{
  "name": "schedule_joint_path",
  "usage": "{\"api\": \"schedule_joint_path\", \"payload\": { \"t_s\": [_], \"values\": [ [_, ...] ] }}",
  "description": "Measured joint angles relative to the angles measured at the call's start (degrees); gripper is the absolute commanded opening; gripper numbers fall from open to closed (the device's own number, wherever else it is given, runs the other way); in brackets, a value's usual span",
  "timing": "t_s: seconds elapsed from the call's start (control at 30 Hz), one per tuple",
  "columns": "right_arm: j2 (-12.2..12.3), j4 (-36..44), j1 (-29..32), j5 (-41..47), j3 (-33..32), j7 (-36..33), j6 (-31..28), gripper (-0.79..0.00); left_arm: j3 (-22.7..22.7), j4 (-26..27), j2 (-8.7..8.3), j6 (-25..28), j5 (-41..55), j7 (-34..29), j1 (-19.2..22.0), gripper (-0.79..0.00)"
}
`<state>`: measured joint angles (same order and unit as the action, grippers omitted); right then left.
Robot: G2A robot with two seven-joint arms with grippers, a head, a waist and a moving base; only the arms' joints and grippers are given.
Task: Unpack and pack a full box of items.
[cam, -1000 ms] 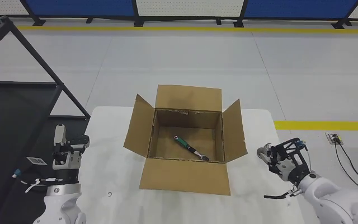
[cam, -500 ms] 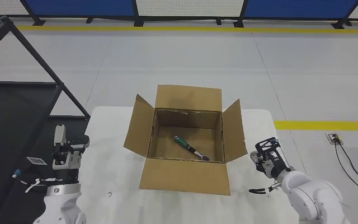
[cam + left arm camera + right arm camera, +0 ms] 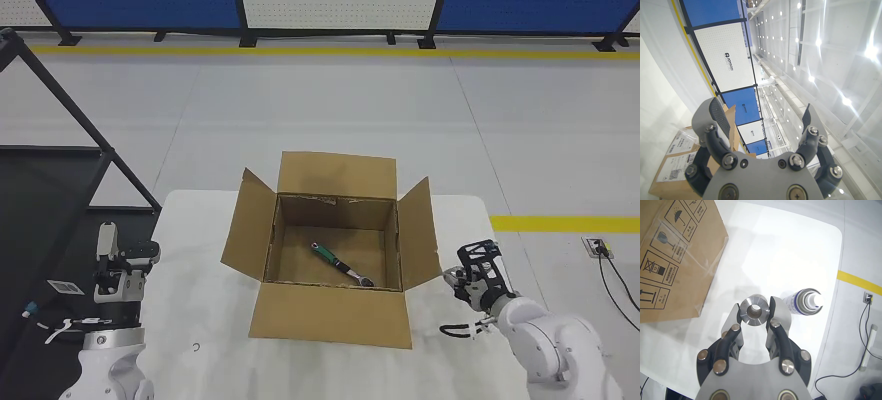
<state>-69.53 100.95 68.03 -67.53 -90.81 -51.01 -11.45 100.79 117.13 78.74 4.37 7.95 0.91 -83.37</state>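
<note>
Cardboard dominates my top view: the box sits in the middle of the table, all four flaps splayed so that either arm can reach in from above. One wrench lies slantwise on its floor, green handle toward the back wall; I take it for the last item to come out. The right gripper hangs just beside the box's right flap, low over the table.

Left wrist view: the left gripper points up at the ceiling, fingers spread wide with nothing between them, the box's outer wall beside it. I read this arm as parked, out of the other's way.

Right wrist view: the right gripper is clenched on a steel cylinder, pads pressing its round sides, bore facing the camera, so the piece stays upright. I cannot tell whether it touches the table. A can stands just beside it, and the box's side is near. I judge the cylinder is being placed next to the can, to group the unpacked goods clear of the box.
</note>
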Motion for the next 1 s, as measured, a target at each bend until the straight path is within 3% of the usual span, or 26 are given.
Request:
{"api": "schedule_joint_path", "payload": {
  "t_s": [0.43, 1.0],
  "values": [
    [-0.1, -2.3, -2.9, -5.7, 5.7, -2.5, 4.3, -0.785, 0.0, 0.0, 0.00, 0.0, 0.0, 0.0, 0.0, 0.000],
    [-0.6, -10.9, -9.7, -3.8, 8.7, -4.1, 8.4, -0.785, 0.0, 0.0, 0.00, 0.0, 0.0, 0.0, 0.0, 0.000]
  ]
}}
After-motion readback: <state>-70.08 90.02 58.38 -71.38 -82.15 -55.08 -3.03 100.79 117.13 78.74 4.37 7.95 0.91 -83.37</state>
